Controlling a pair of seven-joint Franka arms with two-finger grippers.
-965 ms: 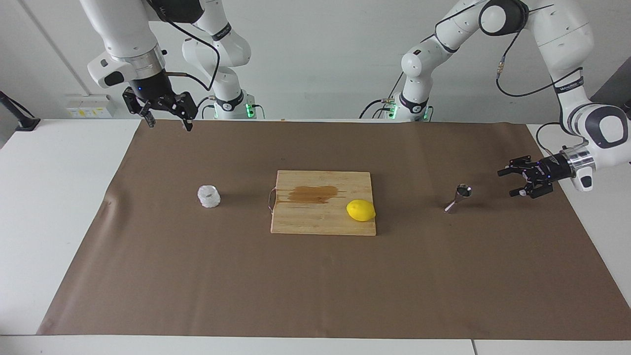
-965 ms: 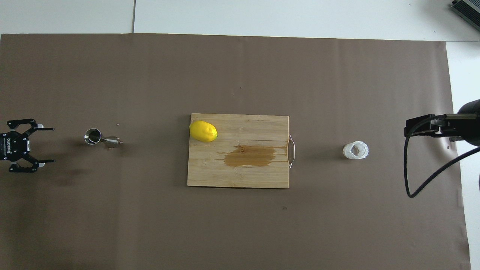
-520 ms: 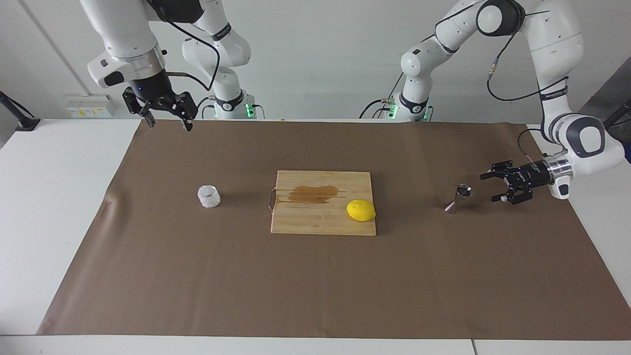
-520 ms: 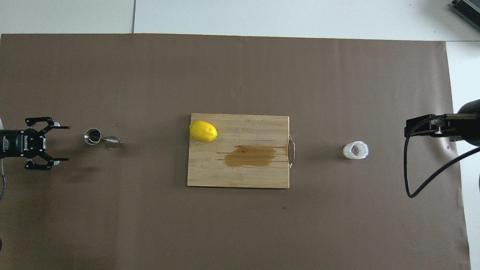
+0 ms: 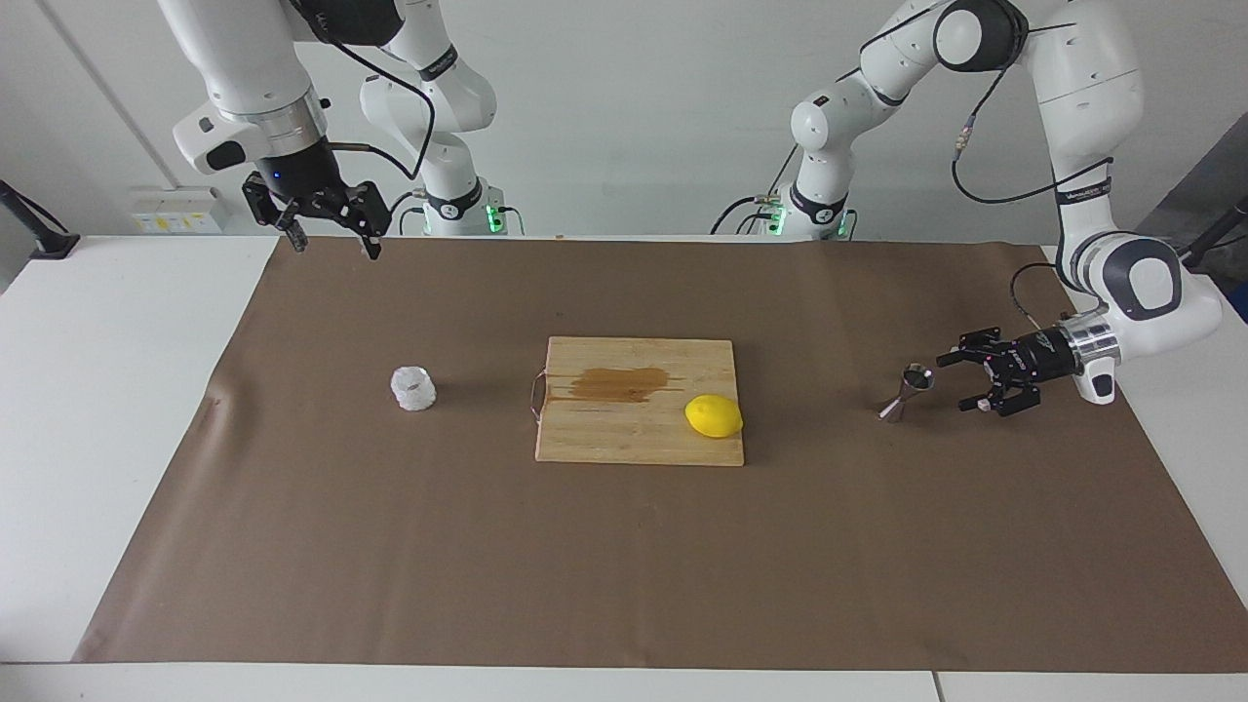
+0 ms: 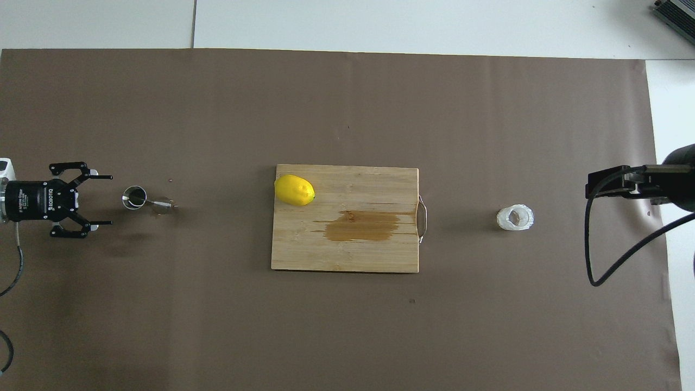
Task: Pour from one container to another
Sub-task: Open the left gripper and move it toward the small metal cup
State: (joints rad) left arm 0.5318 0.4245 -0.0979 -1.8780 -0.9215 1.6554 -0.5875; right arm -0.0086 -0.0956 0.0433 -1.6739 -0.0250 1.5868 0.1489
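The whitish bumpy cup [image 5: 413,388] [image 6: 515,217] stands upright on the brown mat toward the right arm's end of the table. Toward the left arm's end stands the shiny metal jigger [image 5: 907,390] [image 6: 134,197], mouth up. My left gripper [image 5: 951,382] [image 6: 110,200] lies level and low over the mat just beside the jigger, open, its fingers pointing at the jigger with a small gap left. High over the mat's edge by its own base, my right gripper [image 5: 334,246] hangs open and holds nothing, well apart from the cup.
A wooden cutting board [image 5: 634,444] [image 6: 347,258] with a dark wet stain lies at the table's middle, between cup and jigger. A yellow lemon [image 5: 713,416] [image 6: 294,190] rests on its corner toward the jigger. The right arm's black cable [image 6: 589,255] loops near the cup.
My left gripper has moved in toward the jigger, staying open. The right arm, cup, jigger and lemon have not moved.
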